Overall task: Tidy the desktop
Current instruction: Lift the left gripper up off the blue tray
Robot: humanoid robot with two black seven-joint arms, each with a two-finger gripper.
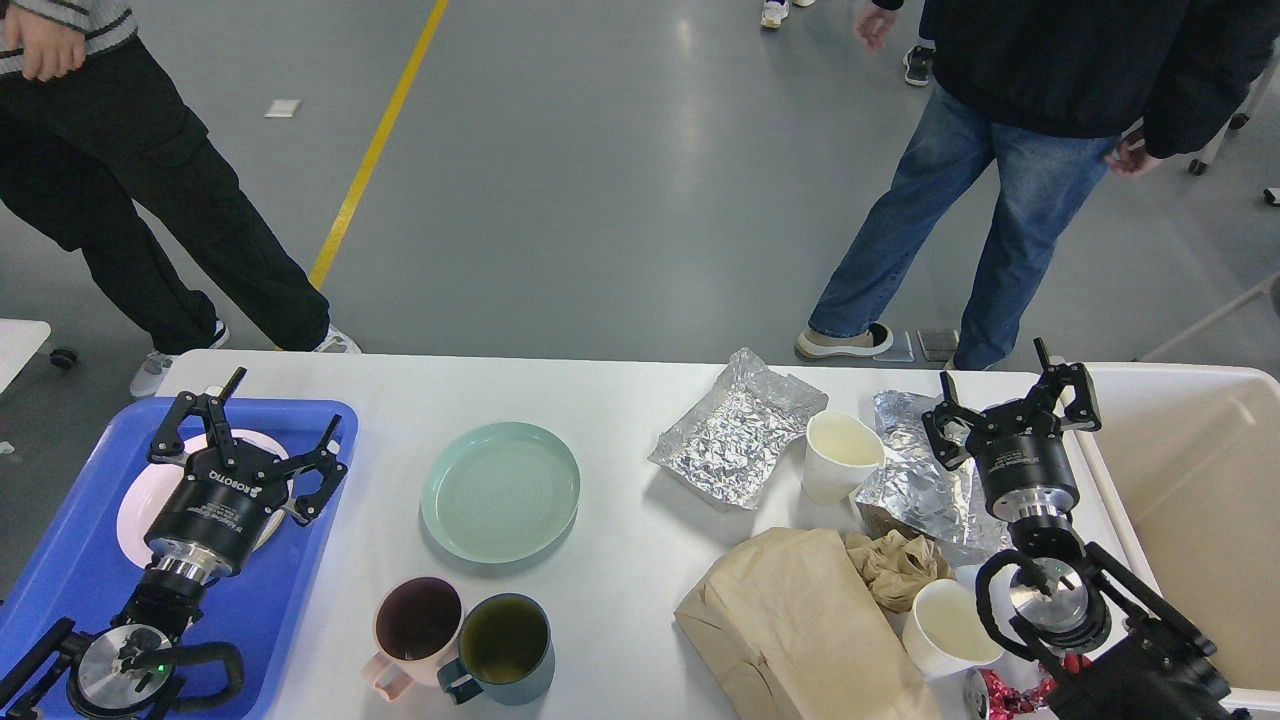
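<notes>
The big white desktop (620,400) with rounded corners is seen from above, running across the lower half of the view. A blue plastic tray (300,560) is laid on its left end, and a round white plate (135,510) is set inside the tray. The left gripper (275,425) is held over this plate. Its two black fingers are spread wide apart, and nothing is held between them.

A round pale green plate (500,490) is placed near the middle of the desktop. In front of it, a pink mug (415,625) and a dark teal mug (505,645) are stood side by side, touching.

On the right side, a crumpled sheet of silver foil (735,430) is laid flat. A white paper cup (840,455) is stood just beside it. A second lump of silver foil (915,485) is found to the right of the cup. The right gripper (1010,395) is held above this foil, with its fingers spread wide and nothing gripped.

A brown paper bag (800,630) is laid at the near edge, with a crumpled brown napkin (895,565) beside it. Another white paper cup (945,625) is stood near the napkin. A cream plastic bin (1190,480) is placed at the right end of the desktop.

Two people are seen standing on the grey floor (600,180) behind the desktop.
</notes>
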